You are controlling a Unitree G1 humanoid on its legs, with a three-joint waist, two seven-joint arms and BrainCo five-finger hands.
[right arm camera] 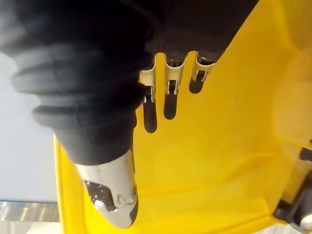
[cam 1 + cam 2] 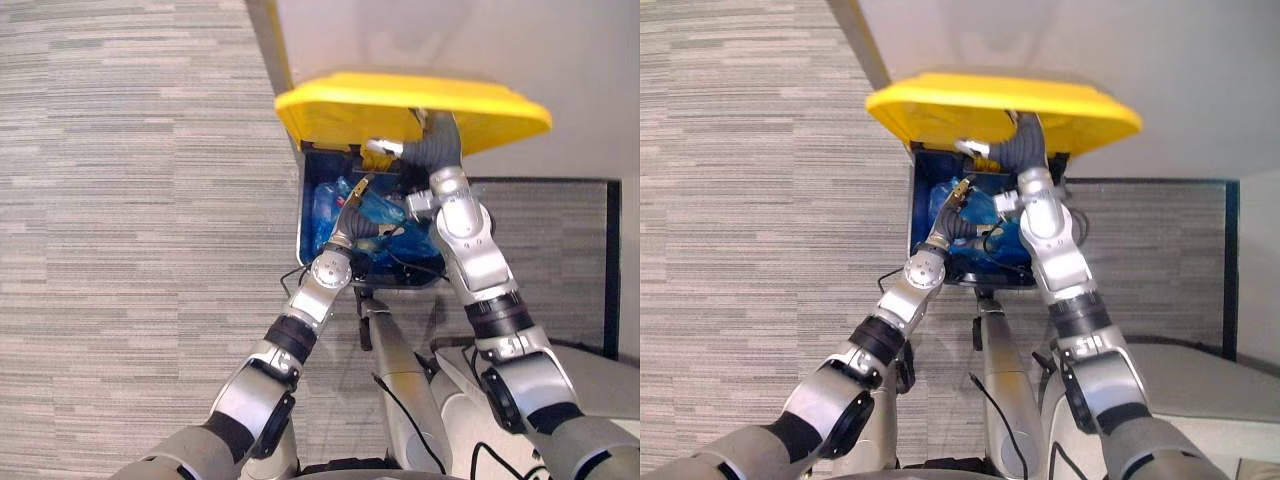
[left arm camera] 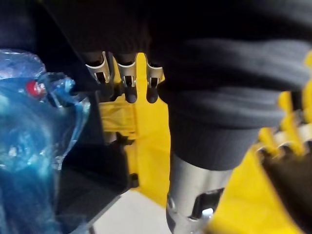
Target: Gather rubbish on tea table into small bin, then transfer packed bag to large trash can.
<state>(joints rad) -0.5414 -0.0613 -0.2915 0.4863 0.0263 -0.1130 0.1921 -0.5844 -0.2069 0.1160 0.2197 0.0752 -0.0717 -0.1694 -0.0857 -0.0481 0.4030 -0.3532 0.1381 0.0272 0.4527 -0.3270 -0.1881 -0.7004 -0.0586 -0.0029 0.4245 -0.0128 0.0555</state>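
Blue plastic bag [image 2: 325,215], likely soft, light and slippery, sits in the trash can [image 2: 303,230] at twelve o'clock beside the loose-fingered left hand [image 2: 352,218]; grip its bunched top while the flat-fingered right hand [image 1: 168,97] props the yellow lid [image 2: 400,100].

The large trash can [image 2: 303,215] is a dark, square-mouthed bin standing on the grey carpet close to a pale wall. Its bright yellow lid [image 2: 400,100] is swung up and open, and the straight fingers of the right hand [image 2: 385,148] lie against the lid's underside. Inside the can lies a crumpled, see-through blue bag [image 3: 29,136] packed with rubbish, among it something with a small red cap [image 3: 32,88].
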